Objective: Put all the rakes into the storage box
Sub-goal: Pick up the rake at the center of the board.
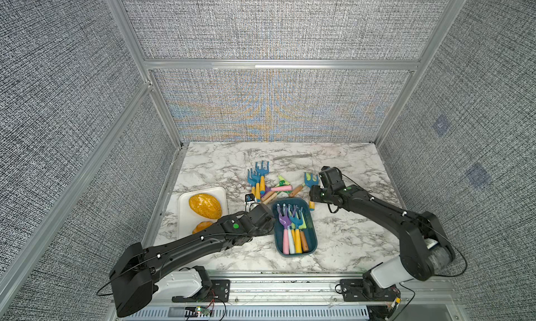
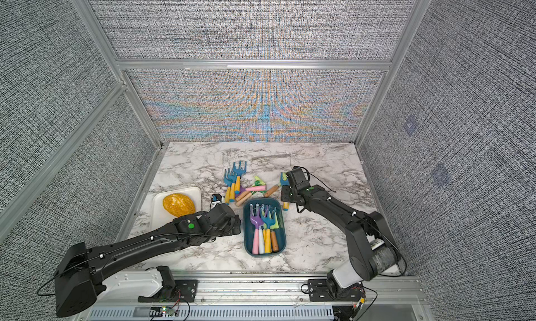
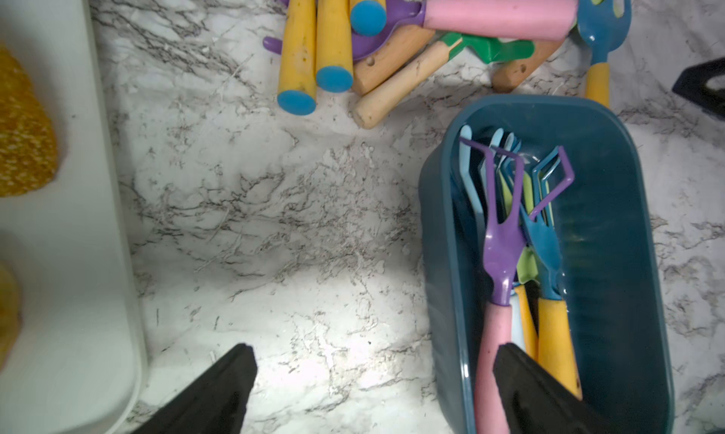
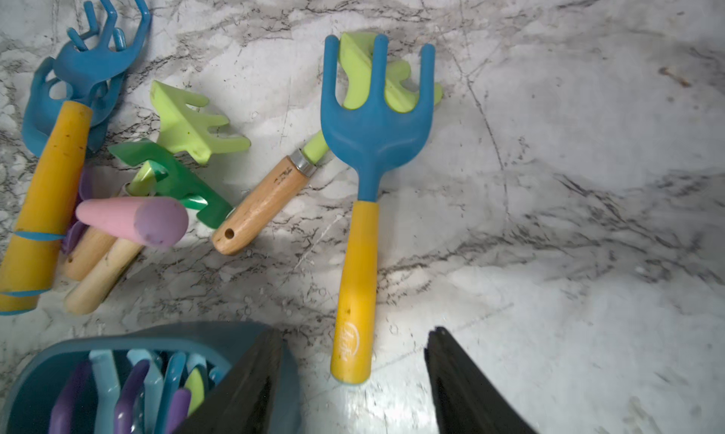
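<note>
Your rake (image 4: 365, 137) looks light, stiff; grab the yellow handle (image 4: 355, 275) mid-length. Your right gripper (image 4: 355, 332): fingers apart astride handle end, unclamped; left gripper (image 3: 374, 347): apart, empty.

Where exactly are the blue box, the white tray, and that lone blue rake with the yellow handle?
storage box (image 1: 310, 232): a top view, on its bare inner side.
white tray (image 1: 183, 221): a top view, on its bare white surface.
blue rake (image 4: 355, 287): right wrist view, on the middle of its yellow handle.
</note>
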Tool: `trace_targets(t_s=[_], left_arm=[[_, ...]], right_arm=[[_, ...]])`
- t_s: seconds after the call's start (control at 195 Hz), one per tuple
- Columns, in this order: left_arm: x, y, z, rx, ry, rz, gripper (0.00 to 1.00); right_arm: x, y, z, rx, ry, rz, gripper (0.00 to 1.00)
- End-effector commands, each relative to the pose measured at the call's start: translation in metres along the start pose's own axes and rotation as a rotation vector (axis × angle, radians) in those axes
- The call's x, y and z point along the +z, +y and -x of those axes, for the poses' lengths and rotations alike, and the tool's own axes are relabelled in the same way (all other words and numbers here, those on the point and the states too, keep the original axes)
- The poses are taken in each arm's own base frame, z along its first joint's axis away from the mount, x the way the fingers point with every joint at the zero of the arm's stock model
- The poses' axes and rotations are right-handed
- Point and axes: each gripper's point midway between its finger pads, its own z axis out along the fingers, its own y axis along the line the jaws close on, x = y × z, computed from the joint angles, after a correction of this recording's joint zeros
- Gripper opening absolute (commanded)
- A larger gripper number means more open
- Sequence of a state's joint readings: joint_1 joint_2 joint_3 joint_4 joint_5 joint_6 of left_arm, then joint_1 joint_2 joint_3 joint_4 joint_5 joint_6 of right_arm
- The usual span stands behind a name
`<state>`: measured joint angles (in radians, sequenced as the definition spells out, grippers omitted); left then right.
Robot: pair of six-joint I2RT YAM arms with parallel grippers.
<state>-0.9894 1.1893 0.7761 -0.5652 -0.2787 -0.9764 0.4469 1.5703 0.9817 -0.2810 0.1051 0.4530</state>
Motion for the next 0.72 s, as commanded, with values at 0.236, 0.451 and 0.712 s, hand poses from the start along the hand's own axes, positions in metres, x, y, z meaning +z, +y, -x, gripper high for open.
trace_targets(t_s=[0.236,0.451,0.712], left_arm=[[0.000,0.016,-0.004,-0.051,0.011,-0.041,0.99],[0.002,0.022,-0.007,-0.082,0.002,-0.060,0.99],[0.004,0.019,-0.011,-0.105,-0.001,-0.116,0.99]], right_arm=[[0.055,-0.002,0.000,-0.071,0.091,-0.097,0.54],[0.077,-0.007,-0.009,-0.086,0.136,-0.132,0.41],[0.066,-0.026,-0.009,-0.080,0.110,-0.218,0.19]])
